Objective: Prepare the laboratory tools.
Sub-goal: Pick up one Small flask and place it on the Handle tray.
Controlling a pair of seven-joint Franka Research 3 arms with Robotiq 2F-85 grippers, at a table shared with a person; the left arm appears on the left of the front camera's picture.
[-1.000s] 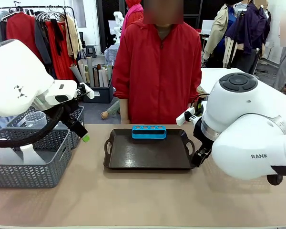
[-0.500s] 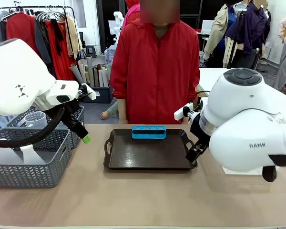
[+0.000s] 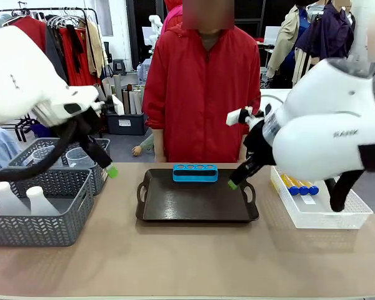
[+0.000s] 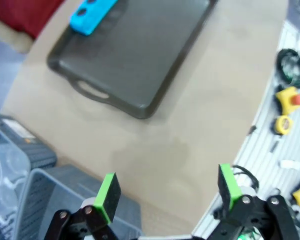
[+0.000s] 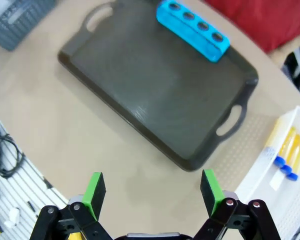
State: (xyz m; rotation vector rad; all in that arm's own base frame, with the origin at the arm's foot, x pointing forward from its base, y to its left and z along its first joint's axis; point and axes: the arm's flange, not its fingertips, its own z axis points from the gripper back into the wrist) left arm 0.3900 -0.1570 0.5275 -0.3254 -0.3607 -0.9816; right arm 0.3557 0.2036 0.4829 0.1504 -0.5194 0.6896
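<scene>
Bench (image 3: 187, 262) carries dark tray (image 3: 194, 209); we see blue rack (image 3: 195, 173) at tray's far edge, long axis along that edge, holes upward. Flanking tray, left fingers (image 4: 108, 190) and right fingers (image 5: 94, 189) gape wide, empty.

1 dark tray (image 3: 194, 211). 1 blue rack (image 3: 195, 173), 4 holes. 2 grey baskets (image 3: 44, 228) (image 3: 34, 153). 2 white flasks (image 3: 6, 200) (image 3: 42, 201). 2 clear jugs (image 3: 79, 158) I can make out. 1 white bin (image 3: 325, 219), 3 blue-capped tubes (image 3: 294, 186) visible. 1 person (image 3: 203, 94).
</scene>
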